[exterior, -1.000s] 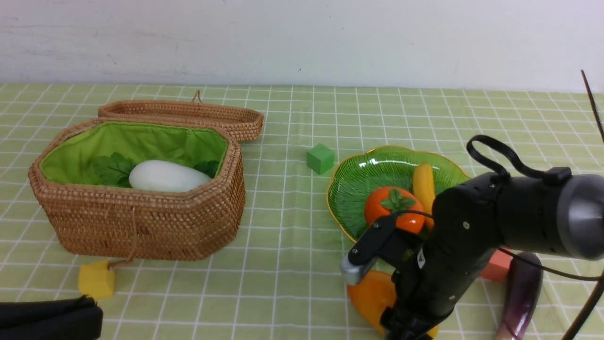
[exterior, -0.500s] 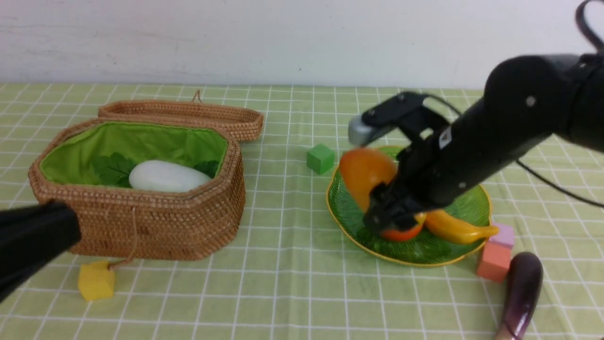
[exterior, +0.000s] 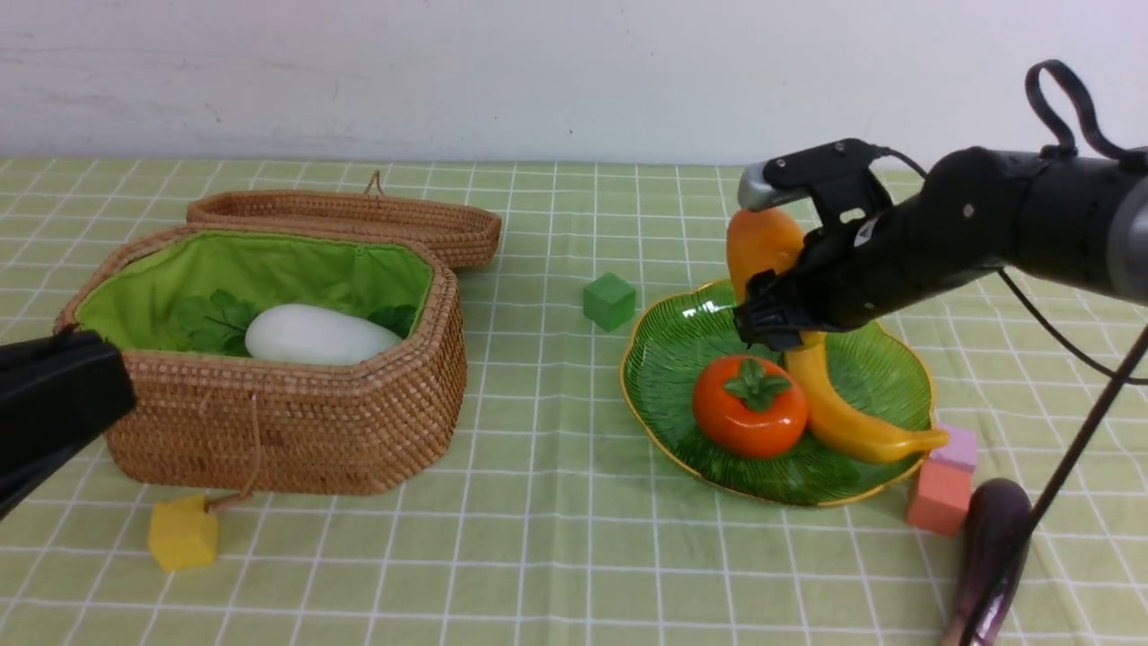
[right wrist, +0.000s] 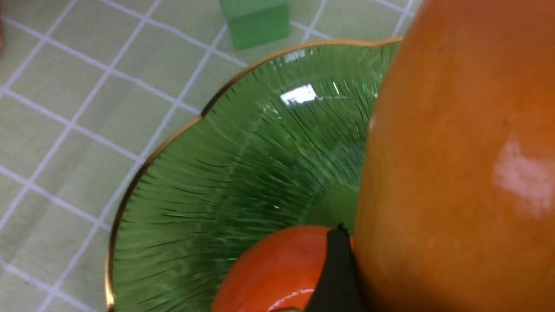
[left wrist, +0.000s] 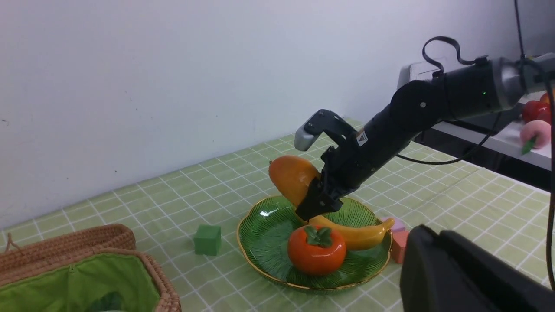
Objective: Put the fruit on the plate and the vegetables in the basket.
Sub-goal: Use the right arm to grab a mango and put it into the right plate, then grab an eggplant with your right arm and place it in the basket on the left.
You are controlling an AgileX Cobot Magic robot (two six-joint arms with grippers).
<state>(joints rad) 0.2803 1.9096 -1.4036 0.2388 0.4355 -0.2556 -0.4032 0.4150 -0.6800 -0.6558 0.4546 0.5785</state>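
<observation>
My right gripper (exterior: 762,318) is shut on the orange-yellow mango (exterior: 762,247) and holds it tilted over the back of the green glass plate (exterior: 664,359). One black fingertip (right wrist: 336,268) lies against the mango (right wrist: 455,173). The persimmon (exterior: 749,408) and the banana (exterior: 843,417) lie on the plate. The white radish (exterior: 318,335) lies in the wicker basket (exterior: 287,431). The purple eggplant (exterior: 991,547) lies on the cloth at the front right. My left gripper (exterior: 54,399) is shut and empty at the left edge. Pepper and gourd are out of view.
The basket's lid (exterior: 359,215) lies open behind it. A green cube (exterior: 609,301) sits left of the plate, a yellow cube (exterior: 183,531) before the basket, orange (exterior: 940,498) and lilac (exterior: 958,446) cubes by the plate's right rim. A thin cable (exterior: 1058,475) crosses the front right.
My right gripper lifted the mango from the cloth in front of the plate to above the plate's back. The banana stayed in place on the plate. My left arm rose at the left edge.
</observation>
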